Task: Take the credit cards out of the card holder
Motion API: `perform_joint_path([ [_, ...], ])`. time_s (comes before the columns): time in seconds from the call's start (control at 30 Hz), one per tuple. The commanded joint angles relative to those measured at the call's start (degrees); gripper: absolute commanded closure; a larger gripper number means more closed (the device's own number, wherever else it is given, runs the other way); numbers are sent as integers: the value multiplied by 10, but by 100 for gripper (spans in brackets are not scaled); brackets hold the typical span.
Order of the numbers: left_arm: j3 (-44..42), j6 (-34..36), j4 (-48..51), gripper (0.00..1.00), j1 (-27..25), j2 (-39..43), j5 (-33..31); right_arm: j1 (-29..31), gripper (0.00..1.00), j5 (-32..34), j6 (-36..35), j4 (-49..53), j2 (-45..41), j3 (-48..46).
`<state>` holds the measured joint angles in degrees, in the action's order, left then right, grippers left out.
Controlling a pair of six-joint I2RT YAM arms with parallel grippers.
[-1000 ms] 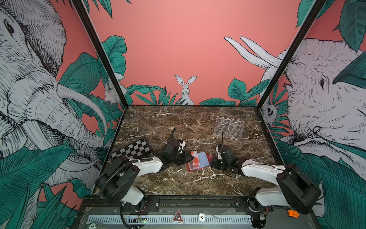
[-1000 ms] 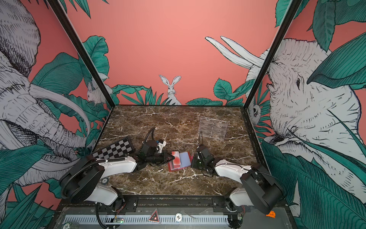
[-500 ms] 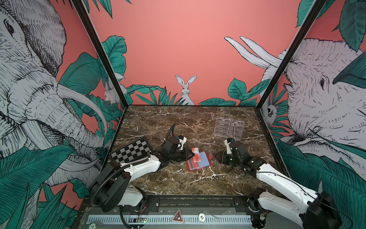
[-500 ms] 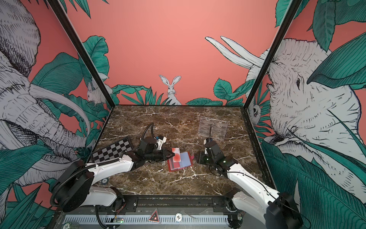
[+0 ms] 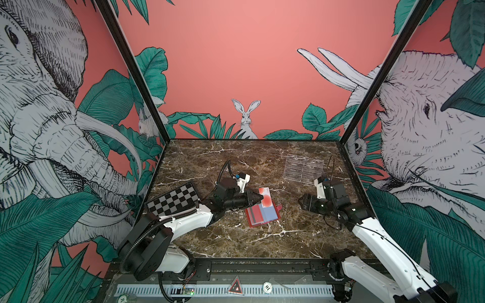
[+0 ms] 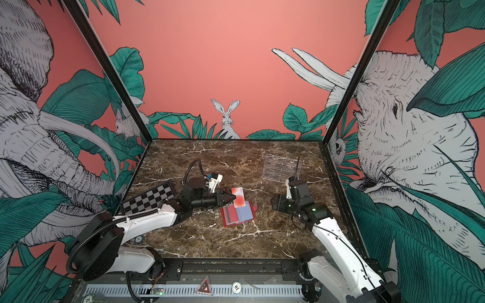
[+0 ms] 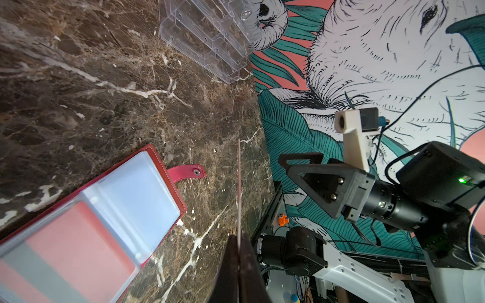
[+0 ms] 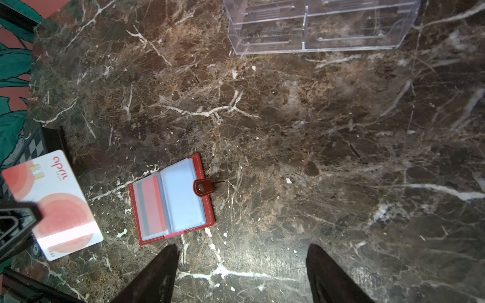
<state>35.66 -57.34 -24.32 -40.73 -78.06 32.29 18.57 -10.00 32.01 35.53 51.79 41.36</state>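
In both top views the left hand point(image 5: 260, 197) pinches the white card point(image 5: 267, 198) beside the open card holder point(image 5: 262, 217) on the desk point(image 5: 236, 241). Left wrist view: card edge-on. Right wrist view: right hand point(image 8: 242, 248) spread, empty; card lettering resembles "april".

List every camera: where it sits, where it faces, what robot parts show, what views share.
Top views: high at the front, looking down toward the back wall; left arm, right arm show.
Left wrist: on left arm, along its shut fingers pinching the white card edge-on; right arm shows.
Right wrist: on right arm, down at the table past its open fingers.
Shared: all show the card holder.
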Motion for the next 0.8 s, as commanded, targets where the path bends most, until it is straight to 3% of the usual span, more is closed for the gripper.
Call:
perform_joint_path([
  [0.0, 5, 14, -20, 100, 2, 20, 5, -20, 25, -1, -19, 10, 19, 13],
  [0.3, 2, 34, -79, 100, 2, 17, 49, -142, 26, -31, -114, -20, 141, 94],
  [0.47, 0, 48, -99, 100, 2, 18, 57, -204, 33, -70, -154, -55, 242, 173],
  [0.63, -2, 57, -105, 100, 2, 8, 63, -234, 41, -42, -186, -54, 337, 257],
  [0.77, -2, 54, -106, 100, 2, -8, 63, -245, 43, -23, -216, -62, 416, 316],
])
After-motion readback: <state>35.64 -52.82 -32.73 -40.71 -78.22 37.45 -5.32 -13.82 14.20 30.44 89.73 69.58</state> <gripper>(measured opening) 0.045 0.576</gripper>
